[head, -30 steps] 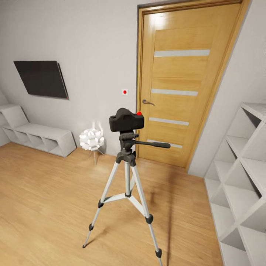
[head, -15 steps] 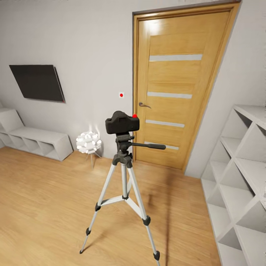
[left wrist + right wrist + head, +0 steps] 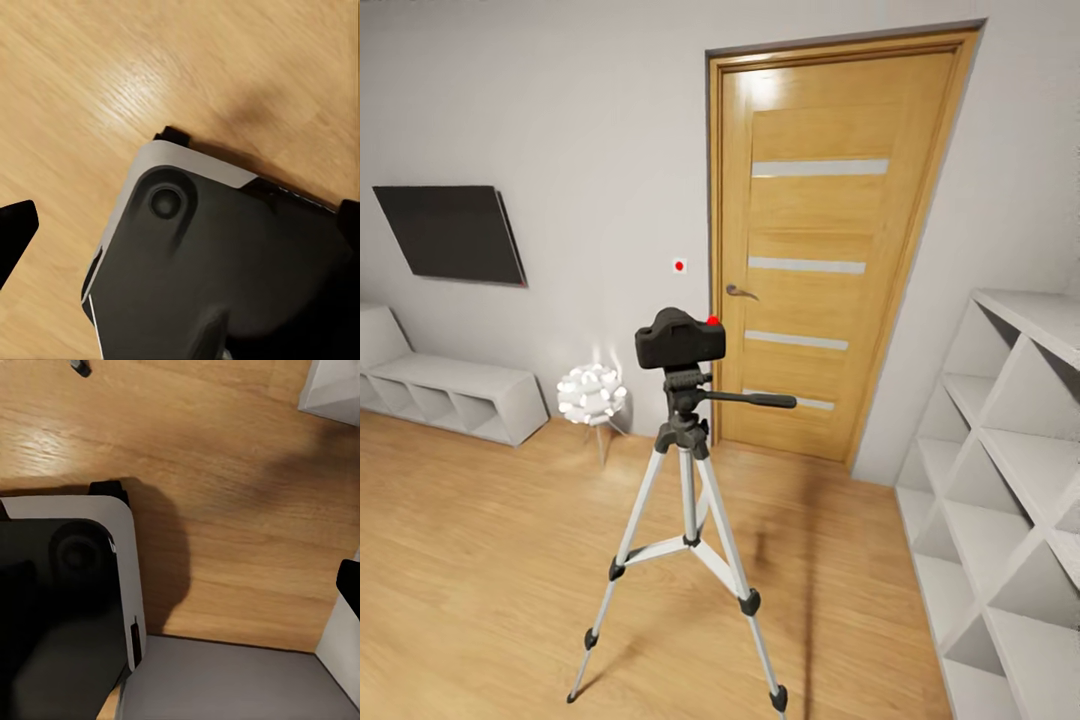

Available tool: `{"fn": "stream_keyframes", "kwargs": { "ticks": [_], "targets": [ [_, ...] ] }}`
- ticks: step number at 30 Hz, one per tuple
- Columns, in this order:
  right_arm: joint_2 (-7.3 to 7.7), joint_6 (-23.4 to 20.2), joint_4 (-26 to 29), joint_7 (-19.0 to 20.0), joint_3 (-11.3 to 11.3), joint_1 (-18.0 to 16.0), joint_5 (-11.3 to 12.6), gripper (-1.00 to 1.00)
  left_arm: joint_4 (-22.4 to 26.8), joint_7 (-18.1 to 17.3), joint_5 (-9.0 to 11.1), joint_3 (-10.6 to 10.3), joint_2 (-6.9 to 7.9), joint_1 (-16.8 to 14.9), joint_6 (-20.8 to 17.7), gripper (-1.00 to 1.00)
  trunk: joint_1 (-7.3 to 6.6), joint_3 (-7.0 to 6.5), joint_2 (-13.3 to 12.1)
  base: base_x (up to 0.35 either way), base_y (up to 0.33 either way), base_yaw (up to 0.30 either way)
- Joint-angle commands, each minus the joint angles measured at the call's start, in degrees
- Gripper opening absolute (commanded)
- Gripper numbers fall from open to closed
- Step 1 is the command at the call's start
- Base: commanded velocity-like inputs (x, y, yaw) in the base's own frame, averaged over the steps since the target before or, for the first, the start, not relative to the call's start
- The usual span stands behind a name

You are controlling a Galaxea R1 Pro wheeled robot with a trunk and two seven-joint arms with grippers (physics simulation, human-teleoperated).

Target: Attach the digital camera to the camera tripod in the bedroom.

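The digital camera (image 3: pixel 679 339) is sitting over the head of the camera tripod (image 3: pixel 685 505), hiding their joint, so whether it is locked on cannot be told. The picture's lower edge is cutting off the tripod's nearest foot. The white cubby shelves (image 3: pixel 1000 500) are running out past the right edge. In both wrist views, only dark finger slivers (image 3: pixel 15 232) (image 3: pixel 349 579) are showing at the edges, leaving the jaws' spacing unreadable.

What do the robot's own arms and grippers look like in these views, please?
Little of them can be judged. In the left wrist view, the left fingertip is plain matte black and tapers to a blunt end. In the right wrist view, the right fingertip is the same plain black. Cables, markings and arm casings cannot be told from these pictures.
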State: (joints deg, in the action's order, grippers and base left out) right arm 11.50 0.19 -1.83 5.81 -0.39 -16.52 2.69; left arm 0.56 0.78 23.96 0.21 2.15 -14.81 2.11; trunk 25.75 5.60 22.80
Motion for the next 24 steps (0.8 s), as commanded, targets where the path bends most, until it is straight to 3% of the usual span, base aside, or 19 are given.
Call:
{"fn": "stream_keyframes", "kwargs": {
  "ticks": [1, 9, 24],
  "targets": [
    [0.02, 0.0, -0.1, 0.2, -0.1, -0.1, 0.3, 1.00, -0.1, 0.1, 0.2, 0.0, -0.01, 0.0, 0.2, 1.00, 0.03, 0.03, 0.1, 0.000, 0.000, -0.082],
    [0.02, -0.2, -0.2, 0.2, 0.0, -0.1, 0.3, 1.00, -0.3, 0.1, 0.7, -0.1, 1.45, 0.0, 0.4, 1.00, 0.03, -0.68, 0.1, 0.000, 0.000, -0.082],
    [0.10, -0.1, -0.1, 0.3, 0.0, -0.1, 0.3, 1.00, -0.4, 0.1, 0.8, -0.1, 1.72, 0.0, 0.5, 1.00, 0.03, -2.01, 0.1, 0.000, 0.000, -0.082]
  ]
}}
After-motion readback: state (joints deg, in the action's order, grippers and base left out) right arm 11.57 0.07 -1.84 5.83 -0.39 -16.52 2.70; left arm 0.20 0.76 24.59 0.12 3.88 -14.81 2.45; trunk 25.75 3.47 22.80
